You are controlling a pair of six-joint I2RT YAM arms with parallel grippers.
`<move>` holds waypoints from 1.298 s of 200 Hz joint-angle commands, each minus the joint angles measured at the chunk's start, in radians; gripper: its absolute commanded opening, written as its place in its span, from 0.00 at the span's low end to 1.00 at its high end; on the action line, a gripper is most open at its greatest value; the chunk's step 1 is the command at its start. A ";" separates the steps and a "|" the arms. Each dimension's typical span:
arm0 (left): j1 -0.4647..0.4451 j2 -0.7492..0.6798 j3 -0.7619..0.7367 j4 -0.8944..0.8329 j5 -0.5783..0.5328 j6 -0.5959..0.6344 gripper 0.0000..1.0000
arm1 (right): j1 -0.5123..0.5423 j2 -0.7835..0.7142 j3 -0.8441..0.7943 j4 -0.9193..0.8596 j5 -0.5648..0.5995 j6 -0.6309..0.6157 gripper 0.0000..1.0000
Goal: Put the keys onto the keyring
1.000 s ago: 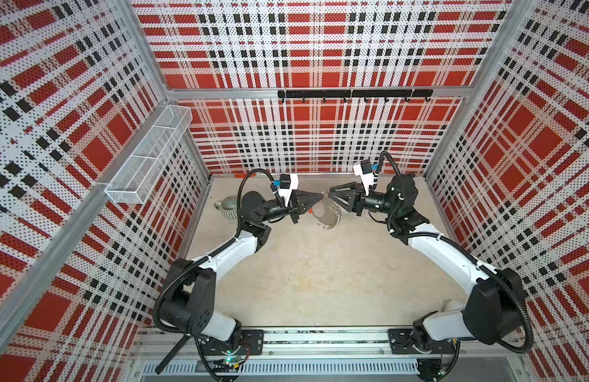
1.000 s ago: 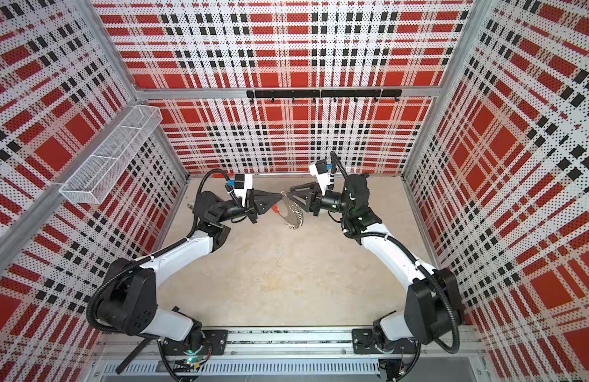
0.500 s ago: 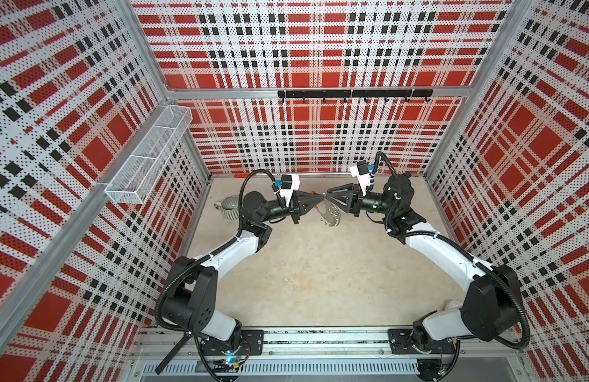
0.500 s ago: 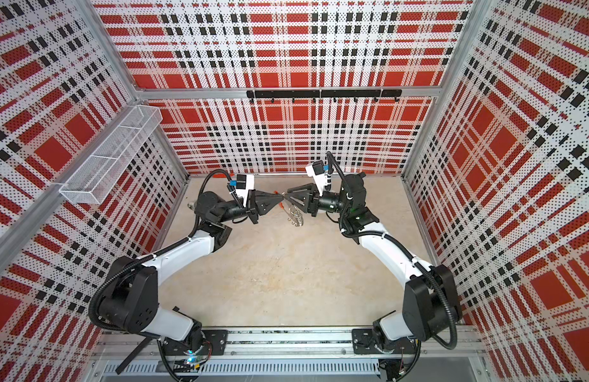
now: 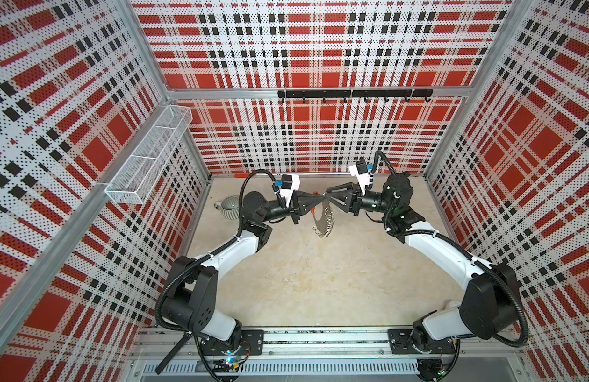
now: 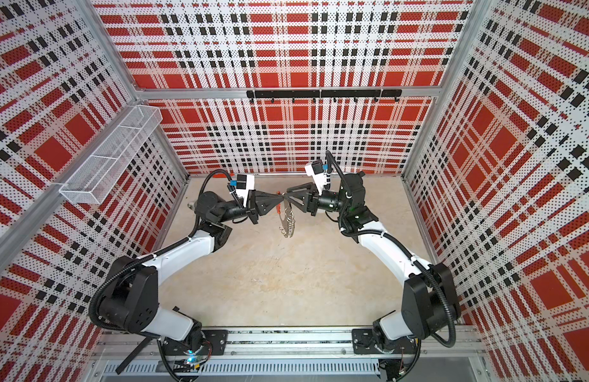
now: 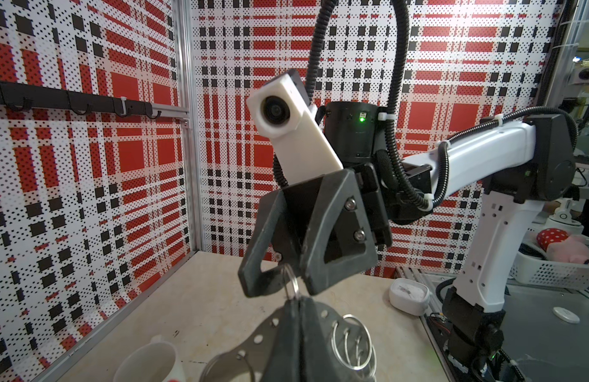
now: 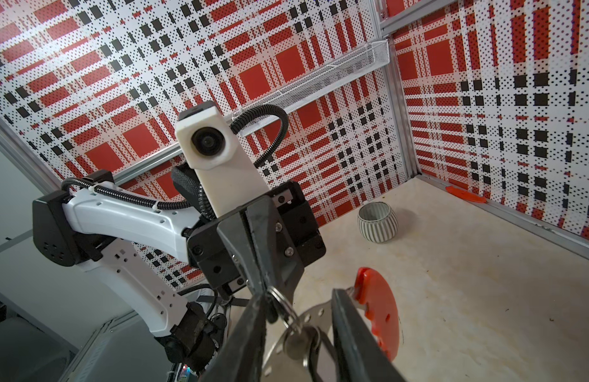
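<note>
Keyring (image 5: 321,221) is in the air at upper centre in both top views, hanging edge-on just below where the 2 grippers meet nose to nose over the tabletop (image 5: 319,284). L gripper (image 5: 320,199) is clamped tight. The right wrist view has its tip pinching 1 small wire ring (image 8: 281,306) at the hoop's rim, so the whole keyring hangs from that grip. R gripper (image 5: 328,198) has its jaws apart w/ 1 finger on either side of that same ring, and can't tell if either finger touches it. The hoop has 1 red-orange section (image 8: 379,307), on the side facing the L arm in a top view. It carries lots of little wire rings, too bunched to count, though 3 or so (image 7: 352,340) show in the left wrist view. Keys (image 8: 298,344): only 1 silvery metal bit shows, threaded on the pinched ring btw the R fingers and right against the hoop; can't make out the black tag. Elsewhere there's 1 ribbed grey cup (image 5: 229,207) left of centre behind the L arm. 1 small red-orange strip (image 5: 239,175) lies at the foot of the back wall. 1 white mesh basket (image 5: 147,158), w/ 3 compartments, sits on the wall at upper left. 1 black hook rail (image 5: 354,94) runs along the top centre.
</note>
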 commanded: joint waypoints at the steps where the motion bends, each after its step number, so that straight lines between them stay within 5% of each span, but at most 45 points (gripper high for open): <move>1: -0.008 0.002 0.022 0.049 0.012 -0.010 0.00 | 0.008 0.005 0.031 0.014 -0.019 -0.010 0.36; 124: -0.007 0.009 0.032 0.050 0.012 -0.014 0.00 | 0.016 0.009 0.034 0.006 -0.032 -0.012 0.23; 211: -0.007 0.011 0.028 0.050 0.010 -0.014 0.00 | 0.019 -0.004 0.022 -0.004 -0.020 -0.025 0.00; 259: -0.004 0.019 0.025 0.051 -0.004 -0.010 0.03 | 0.022 -0.010 0.017 -0.008 0.004 -0.027 0.00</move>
